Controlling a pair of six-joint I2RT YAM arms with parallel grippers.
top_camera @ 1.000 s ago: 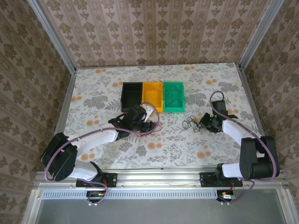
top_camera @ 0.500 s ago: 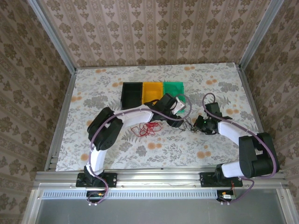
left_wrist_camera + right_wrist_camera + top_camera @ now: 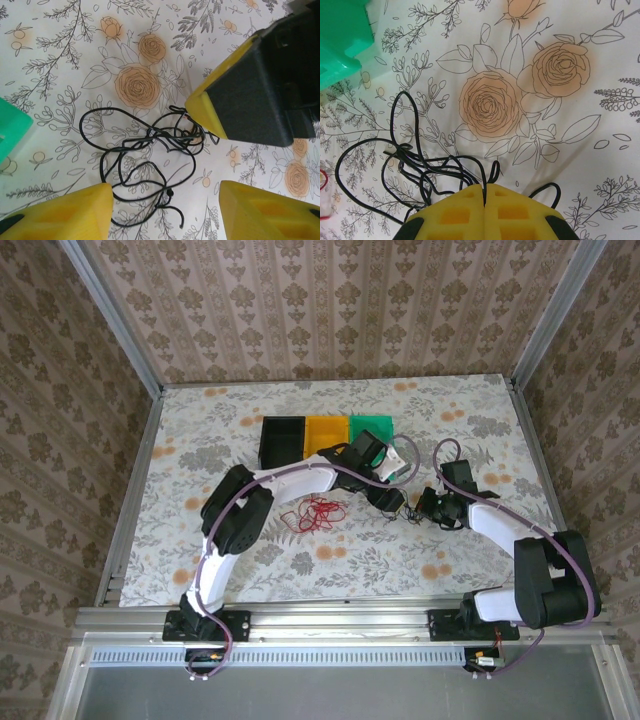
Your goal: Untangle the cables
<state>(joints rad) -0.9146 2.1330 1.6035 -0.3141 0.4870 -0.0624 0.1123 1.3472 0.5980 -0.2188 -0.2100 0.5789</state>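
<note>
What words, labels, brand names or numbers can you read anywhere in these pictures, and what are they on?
No readable text anywhere. The black cable, red cable, black bin, orange bin, green bin and flowered table cover carry no lettering, labels or numbers.

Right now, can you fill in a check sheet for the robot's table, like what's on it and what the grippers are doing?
Surface: flowered tablecloth, flat, no spills seen.
Job's things: black cable tangled in loops; red cable in its own squiggle, apart from the black one.
Clutter: black bin, yellow bin and green bin, side by side in a row.
Grippers: left gripper open, over the black tangle; right gripper shut on a strand of the black cable.
Cables: purple arm cables run along both arms.
Surroundings: papered walls, metal frame.
</note>
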